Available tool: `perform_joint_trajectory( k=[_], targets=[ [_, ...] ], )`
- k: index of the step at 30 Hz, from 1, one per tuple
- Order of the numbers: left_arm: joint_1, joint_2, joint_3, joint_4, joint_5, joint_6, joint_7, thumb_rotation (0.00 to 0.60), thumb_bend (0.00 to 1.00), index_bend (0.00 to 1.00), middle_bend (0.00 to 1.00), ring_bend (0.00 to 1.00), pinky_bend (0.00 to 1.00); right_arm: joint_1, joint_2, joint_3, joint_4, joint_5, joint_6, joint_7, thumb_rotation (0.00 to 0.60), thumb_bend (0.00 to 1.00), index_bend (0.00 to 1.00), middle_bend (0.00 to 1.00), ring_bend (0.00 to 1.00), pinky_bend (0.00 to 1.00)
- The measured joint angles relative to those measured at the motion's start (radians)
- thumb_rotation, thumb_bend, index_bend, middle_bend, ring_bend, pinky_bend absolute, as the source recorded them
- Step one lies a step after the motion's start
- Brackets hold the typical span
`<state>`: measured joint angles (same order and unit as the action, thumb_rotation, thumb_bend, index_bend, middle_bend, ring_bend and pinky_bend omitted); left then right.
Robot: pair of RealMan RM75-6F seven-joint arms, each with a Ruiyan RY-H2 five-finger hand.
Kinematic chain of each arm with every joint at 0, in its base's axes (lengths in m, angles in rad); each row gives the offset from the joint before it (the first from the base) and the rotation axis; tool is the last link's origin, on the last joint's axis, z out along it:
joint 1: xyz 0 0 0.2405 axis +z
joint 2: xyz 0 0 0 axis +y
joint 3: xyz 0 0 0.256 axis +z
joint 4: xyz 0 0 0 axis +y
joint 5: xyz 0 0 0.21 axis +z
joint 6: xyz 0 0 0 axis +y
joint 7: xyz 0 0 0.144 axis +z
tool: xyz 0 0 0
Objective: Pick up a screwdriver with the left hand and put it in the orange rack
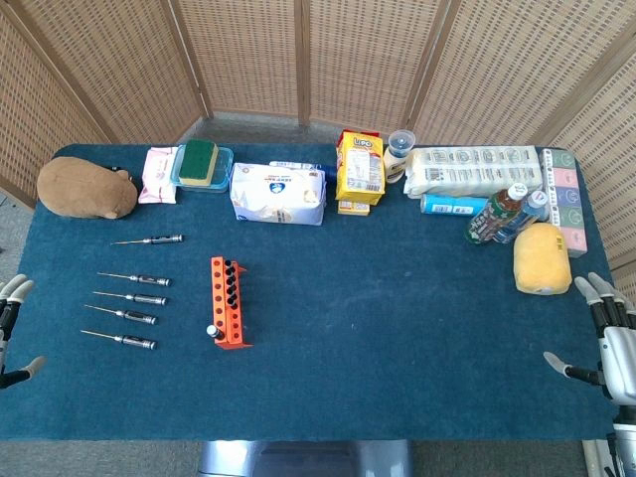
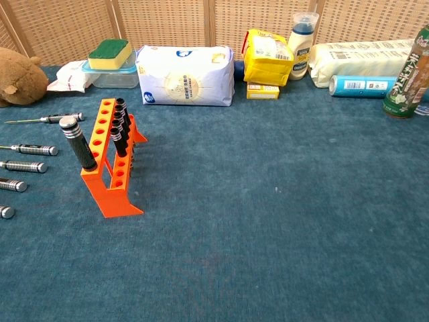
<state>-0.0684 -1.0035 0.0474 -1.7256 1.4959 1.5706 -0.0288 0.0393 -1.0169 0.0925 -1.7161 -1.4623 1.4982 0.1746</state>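
Observation:
An orange rack (image 1: 229,303) (image 2: 110,161) stands on the blue table left of centre, with several black-handled screwdrivers upright in it. Several loose screwdrivers (image 1: 131,296) (image 2: 30,149) lie in a column to the left of the rack, tips pointing left. My left hand (image 1: 12,328) shows at the far left edge of the head view, fingers spread, holding nothing, well left of the loose screwdrivers. My right hand (image 1: 608,338) sits at the far right edge, fingers apart and empty. Neither hand appears in the chest view.
Along the back stand a brown plush toy (image 1: 87,188), a wipes pack (image 1: 159,175), a box with a sponge (image 1: 202,164), a white bag (image 1: 278,193), a yellow box (image 1: 360,169), bottles (image 1: 502,214) and a yellow sponge (image 1: 542,258). A wicker screen stands behind.

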Motion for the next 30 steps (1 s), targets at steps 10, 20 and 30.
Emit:
perform_joint_trajectory(
  k=[10,20,30],
  targets=[
    [-0.007,-0.009,-0.013,0.009,0.011,-0.04,-0.003,0.6,0.15,0.0,0.37,0.26,0.26,-0.004,0.003,-0.003,-0.008,-0.009,0.007,0.004,0.6,0.01,0.04,0.02,0.02,0.0],
    [-0.084,-0.135,-0.013,0.102,0.032,-0.2,0.03,0.6,0.16,0.44,0.99,0.9,0.98,-0.003,0.01,-0.005,-0.002,-0.011,-0.001,0.031,0.6,0.01,0.04,0.02,0.02,0.0],
    [-0.139,-0.277,-0.052,0.13,-0.059,-0.292,0.21,0.6,0.22,0.47,1.0,0.91,0.98,-0.009,0.025,-0.002,0.001,-0.01,0.006,0.078,0.6,0.01,0.04,0.02,0.02,0.0]
  ],
)
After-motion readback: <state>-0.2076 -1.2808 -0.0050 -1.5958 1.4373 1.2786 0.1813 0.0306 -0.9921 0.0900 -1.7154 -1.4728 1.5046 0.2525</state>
